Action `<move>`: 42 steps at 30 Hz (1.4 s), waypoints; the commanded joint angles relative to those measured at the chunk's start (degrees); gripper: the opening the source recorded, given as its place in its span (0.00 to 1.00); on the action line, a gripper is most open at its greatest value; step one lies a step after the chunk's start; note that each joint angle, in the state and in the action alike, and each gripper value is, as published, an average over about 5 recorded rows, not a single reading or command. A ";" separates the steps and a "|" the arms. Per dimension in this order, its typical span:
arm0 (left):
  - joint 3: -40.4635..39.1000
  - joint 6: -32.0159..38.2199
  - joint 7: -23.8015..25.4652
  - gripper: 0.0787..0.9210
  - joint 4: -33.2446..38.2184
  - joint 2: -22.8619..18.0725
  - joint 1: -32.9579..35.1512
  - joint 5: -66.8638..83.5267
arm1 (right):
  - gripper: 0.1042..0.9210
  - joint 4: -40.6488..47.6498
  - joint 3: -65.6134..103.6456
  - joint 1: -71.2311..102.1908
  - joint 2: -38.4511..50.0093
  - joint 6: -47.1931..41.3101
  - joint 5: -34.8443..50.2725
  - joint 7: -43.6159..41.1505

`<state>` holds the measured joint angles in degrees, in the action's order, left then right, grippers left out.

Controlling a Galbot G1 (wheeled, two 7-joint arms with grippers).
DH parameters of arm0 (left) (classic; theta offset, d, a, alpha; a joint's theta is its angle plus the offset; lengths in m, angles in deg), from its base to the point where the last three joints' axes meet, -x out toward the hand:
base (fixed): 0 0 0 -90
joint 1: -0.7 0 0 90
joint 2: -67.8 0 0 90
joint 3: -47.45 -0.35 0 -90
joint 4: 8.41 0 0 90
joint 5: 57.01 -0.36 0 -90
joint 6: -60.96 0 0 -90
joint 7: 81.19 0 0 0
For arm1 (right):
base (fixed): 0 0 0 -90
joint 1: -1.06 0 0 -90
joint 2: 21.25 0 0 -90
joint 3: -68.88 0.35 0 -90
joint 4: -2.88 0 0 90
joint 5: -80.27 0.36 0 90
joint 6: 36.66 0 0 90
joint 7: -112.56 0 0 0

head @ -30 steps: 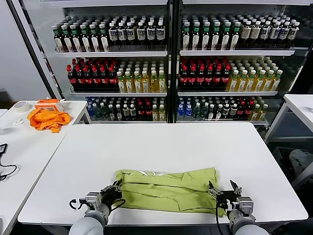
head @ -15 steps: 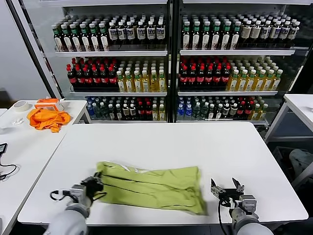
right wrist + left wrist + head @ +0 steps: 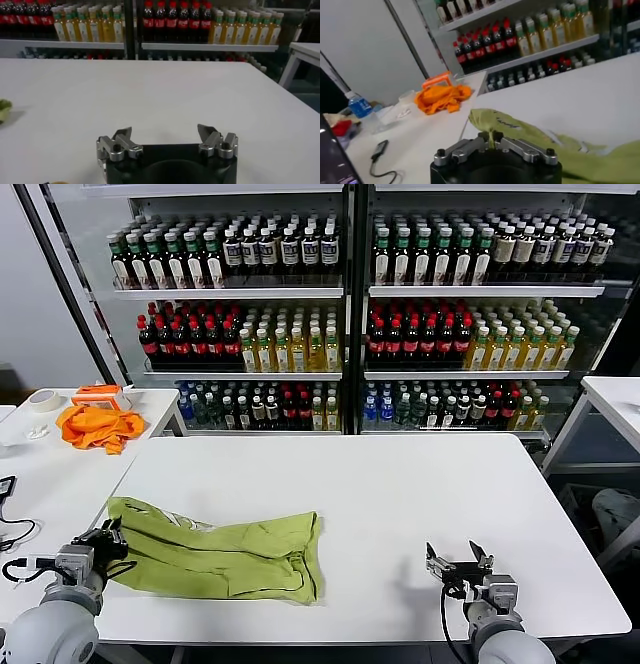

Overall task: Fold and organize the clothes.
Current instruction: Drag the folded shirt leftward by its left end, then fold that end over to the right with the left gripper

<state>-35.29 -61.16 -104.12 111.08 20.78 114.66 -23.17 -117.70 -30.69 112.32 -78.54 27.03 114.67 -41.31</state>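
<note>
The lime T-shirt (image 3: pixel 215 549) is laid crumpled on the white desk (image 3: pixel 400 484), in the near-left portion of its surface. Its left end is drawn out to the desk's left edge, where a thin fold of fabric is gripped by the left claw (image 3: pixel 103 539). In the left wrist view, the left claw (image 3: pixel 490 138) is seen clenched, with the fingers pressed together on a narrow ridge of the T-shirt (image 3: pixel 540 145), and the garment is spread away from the claw across the desk (image 3: pixel 600 95). The right end of the T-shirt is bunched into a raised fold near the middle of the near edge of the desk.

The right claw (image 3: pixel 457 565) is positioned over the near-right portion of the desk, well apart from the T-shirt. In the right wrist view, the right claw (image 3: pixel 167 137) is seen released, with the two fingers (image 3: pixel 122 137) spread wide and nothing held between them. Only a small lime edge of the T-shirt (image 3: pixel 4 109) is visible at the border of that view, far from the claw, with bare desk (image 3: pixel 165 90) between them.

An orange cloth (image 3: pixel 98 427) is placed on a separate side desk (image 3: pixel 40 474) to the left. Shelves of bottles (image 3: pixel 340 314) are located behind the desk.
</note>
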 commanded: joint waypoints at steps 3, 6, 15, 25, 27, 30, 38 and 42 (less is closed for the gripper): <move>-6.12 -1.09 -1.28 0.03 8.14 -1.74 -5.41 15.03 | 0.88 -0.26 1.32 0.35 0.04 -0.03 -0.05 0.04; -9.27 -1.09 -1.68 0.03 9.84 -2.71 -8.01 20.40 | 0.88 -0.30 1.57 0.55 -0.11 -0.05 -0.17 0.06; -17.32 -1.04 -0.09 0.03 7.17 -6.70 -12.31 19.96 | 0.88 -0.38 2.09 1.34 -0.41 -0.02 -0.34 0.02; -22.35 -0.98 1.08 0.03 5.24 -12.68 -14.25 16.00 | 0.88 -0.47 1.96 1.45 -0.28 -0.04 -0.48 0.08; -23.05 -0.97 1.16 0.03 4.65 -13.46 -14.81 15.83 | 0.88 -0.52 2.00 1.51 -0.24 -0.05 -0.49 0.08; -23.96 -0.97 1.22 0.03 3.82 -14.57 -15.42 15.46 | 0.88 -0.53 2.07 1.47 -0.26 -0.05 -0.50 0.07; -25.98 -1.01 0.56 0.03 2.42 -17.01 -16.51 15.17 | 0.88 -0.41 2.27 1.43 -0.52 -0.05 -0.61 0.03; -26.76 -1.00 -0.14 0.03 1.55 -18.61 -17.06 15.17 | 0.88 -0.30 2.37 1.43 -0.46 -0.04 -0.63 -0.02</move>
<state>-59.68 -62.15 -103.84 113.76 5.43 98.72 -8.01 -118.12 -28.39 113.75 -79.01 26.99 114.05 -41.28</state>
